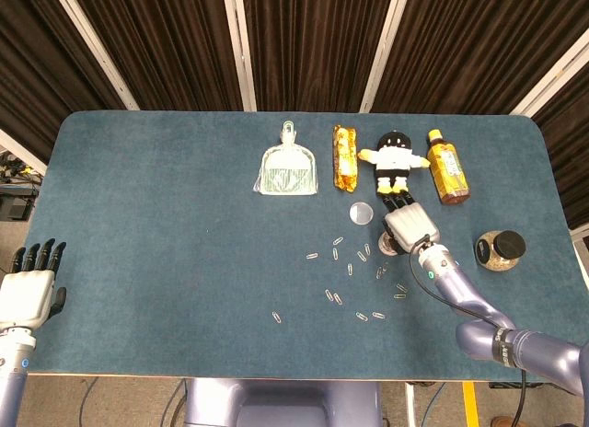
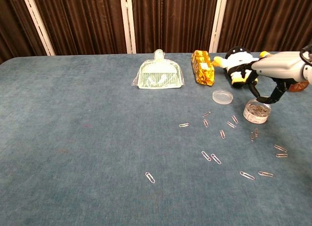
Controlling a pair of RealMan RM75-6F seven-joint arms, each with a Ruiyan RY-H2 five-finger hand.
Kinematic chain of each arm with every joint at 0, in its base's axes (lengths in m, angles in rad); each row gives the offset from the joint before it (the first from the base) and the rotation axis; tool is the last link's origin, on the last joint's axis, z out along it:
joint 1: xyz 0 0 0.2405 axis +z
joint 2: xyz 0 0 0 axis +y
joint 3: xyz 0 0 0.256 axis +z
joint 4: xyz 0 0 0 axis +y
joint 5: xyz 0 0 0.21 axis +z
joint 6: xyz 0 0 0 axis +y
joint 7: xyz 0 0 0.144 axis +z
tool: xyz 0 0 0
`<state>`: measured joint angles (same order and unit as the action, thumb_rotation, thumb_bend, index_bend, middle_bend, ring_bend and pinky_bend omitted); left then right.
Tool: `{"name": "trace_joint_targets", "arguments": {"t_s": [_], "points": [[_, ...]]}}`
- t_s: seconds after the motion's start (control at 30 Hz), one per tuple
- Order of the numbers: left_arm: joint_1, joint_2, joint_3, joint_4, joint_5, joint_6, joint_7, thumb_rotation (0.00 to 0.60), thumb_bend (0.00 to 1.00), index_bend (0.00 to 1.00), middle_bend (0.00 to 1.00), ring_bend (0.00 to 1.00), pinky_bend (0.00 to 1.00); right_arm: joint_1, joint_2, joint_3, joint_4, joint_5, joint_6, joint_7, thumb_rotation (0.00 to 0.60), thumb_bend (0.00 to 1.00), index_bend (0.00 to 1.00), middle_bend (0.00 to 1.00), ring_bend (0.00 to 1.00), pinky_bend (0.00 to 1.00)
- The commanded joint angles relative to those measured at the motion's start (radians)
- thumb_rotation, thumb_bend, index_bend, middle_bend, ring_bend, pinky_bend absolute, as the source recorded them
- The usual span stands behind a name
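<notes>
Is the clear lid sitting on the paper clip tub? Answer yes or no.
No, the clear lid lies flat on the table, apart from the open tub of clips.

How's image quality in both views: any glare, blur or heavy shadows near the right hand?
Head view: even overhead light, no glare, sharp; the right hand hides the clip container beneath it. Chest view: right hand is slightly soft and cropped by the frame edge; the clip container and clear lid show mild highlights, not blown out; the paper clips cast only faint shadows.

No readable text anywhere; the labels on the bottle (image 1: 447,166) and the orange packet (image 1: 344,157) are too small to make out.
</notes>
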<state>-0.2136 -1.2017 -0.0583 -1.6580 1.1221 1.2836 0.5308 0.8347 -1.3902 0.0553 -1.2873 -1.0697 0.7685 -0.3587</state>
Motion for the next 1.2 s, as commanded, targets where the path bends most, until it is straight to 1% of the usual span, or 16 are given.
{"name": "trace_joint_targets", "arguments": {"t_s": [0.03,0.33,0.7,0.77,0.87,1.03,1.2], "points": [[-0.001,0.000,0.000,-0.001,0.001,0.001,-0.001,0.600,0.49,0.00,0.00,0.00,0.00,-0.017,0.000,-0.005,0.013,-0.036,0.004,0.029,0.600,0.46,0.61,0.00,0.00,0.00],[0.001,0.006,0.008,-0.003,0.017,0.012,-0.017,0.600,0.49,0.00,0.00,0.00,0.00,-0.032,-0.003,-0.002,0.005,-0.061,0.013,0.037,0.600,0.46,0.60,0.00,0.00,0.00],[0.002,0.007,0.012,-0.012,0.015,0.021,-0.010,0.600,0.49,0.00,0.00,0.00,0.00,-0.031,-0.016,0.007,0.046,-0.063,-0.017,0.055,0.600,0.45,0.58,0.00,0.00,0.00],[0.001,0.006,0.012,-0.012,0.013,0.019,-0.008,0.600,0.48,0.00,0.00,0.00,0.00,-0.032,-0.015,0.007,0.049,-0.065,-0.019,0.056,0.600,0.44,0.55,0.00,0.00,0.00],[-0.001,0.005,0.012,-0.012,0.012,0.019,-0.006,0.600,0.48,0.00,0.00,0.00,0.00,-0.033,-0.011,0.007,0.050,-0.065,-0.025,0.056,0.600,0.40,0.47,0.00,0.00,0.00],[-0.001,0.006,0.014,-0.011,0.016,0.018,-0.012,0.600,0.47,0.00,0.00,0.00,0.00,-0.036,0.004,0.009,0.033,-0.051,-0.023,0.033,0.600,0.35,0.37,0.00,0.00,0.00],[0.001,0.010,0.015,-0.012,0.023,0.025,-0.023,0.600,0.47,0.00,0.00,0.00,0.00,-0.040,0.018,0.013,0.001,-0.035,-0.009,0.002,0.600,0.34,0.35,0.00,0.00,0.00]]}}
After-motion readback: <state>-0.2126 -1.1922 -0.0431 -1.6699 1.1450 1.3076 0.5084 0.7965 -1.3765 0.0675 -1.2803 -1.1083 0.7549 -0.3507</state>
